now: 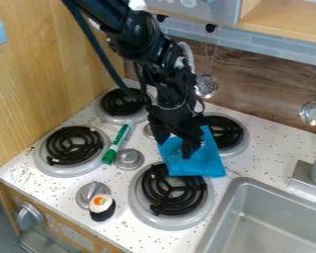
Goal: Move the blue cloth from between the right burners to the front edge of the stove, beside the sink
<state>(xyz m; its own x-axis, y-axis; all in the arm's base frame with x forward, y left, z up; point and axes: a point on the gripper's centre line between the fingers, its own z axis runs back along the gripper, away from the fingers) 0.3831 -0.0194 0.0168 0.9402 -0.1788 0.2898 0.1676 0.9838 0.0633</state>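
In the camera view, the black arm (167, 57) comes in from the top edge, left of the middle, bends at its joints and drops steeply, so that the gripper (175, 147) hangs pointing down over a blue cloth (199, 163). Its 2 fingers stand apart, released rather than clenched, with blue fabric visible between them; whether they touch the cloth I cannot tell. The cloth lies between 2 burners on the right side of the speckled white stovetop (243, 170), its lower edge overlapping the rim of the front right burner (167, 197) and its upper part overlapping the back right burner (234, 134). Left of the gripper, a green marker (118, 143) lies at a slant just beside the front left burner (71, 146), and the back left burner (121, 104) is behind it, partly hidden by a dark cable (95, 44). Near the marker's lower end is a round silver knob (129, 159); nearer the front edge, a toy sushi piece (100, 201) with an orange top stands in front of another silver knob (88, 189), partly hiding it. A grey sink (269, 217) occupies the lower right, and behind the stovetop a perforated ladle (206, 85) and a silver ladle (313, 113) hang against the brown wall (263, 94). The arm's lower part blocks some of the back right burner.
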